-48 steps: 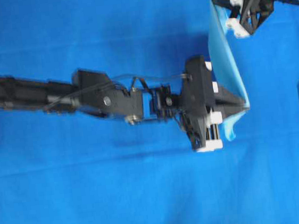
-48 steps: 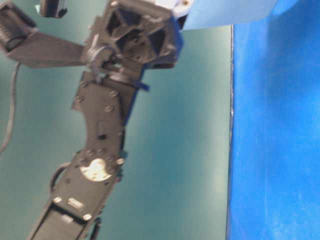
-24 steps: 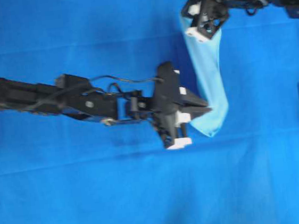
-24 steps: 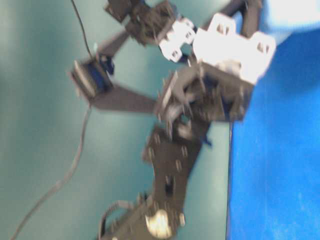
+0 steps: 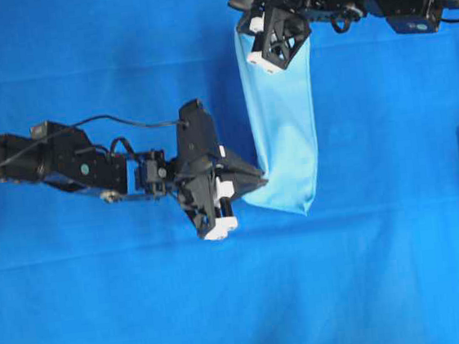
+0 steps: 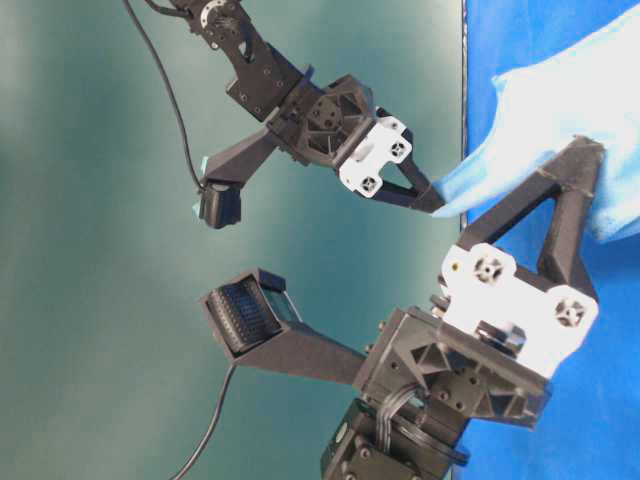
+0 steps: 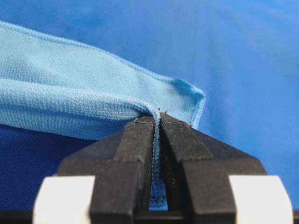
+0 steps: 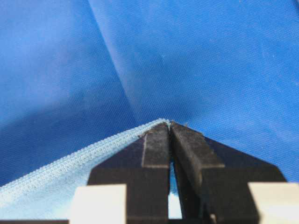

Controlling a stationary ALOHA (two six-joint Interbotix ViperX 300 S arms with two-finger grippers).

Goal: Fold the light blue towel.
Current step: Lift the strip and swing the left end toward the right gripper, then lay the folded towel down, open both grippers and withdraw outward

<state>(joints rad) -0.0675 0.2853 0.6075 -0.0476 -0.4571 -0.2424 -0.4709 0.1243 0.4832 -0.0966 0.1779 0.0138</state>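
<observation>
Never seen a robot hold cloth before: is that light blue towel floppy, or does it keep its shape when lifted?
Probably floppy: the light blue towel sags between the left gripper and right gripper. Likely light, since only corner pinches hold it. Its textured weave probably resists slipping.

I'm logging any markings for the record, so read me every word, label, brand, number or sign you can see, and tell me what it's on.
None: no readable text in any view.
The light blue towel shows only weave and a stitched hem.
The left gripper and right gripper, jaws shut on the towel, show plain black and white parts.
The royal-blue cloth is unmarked.
</observation>
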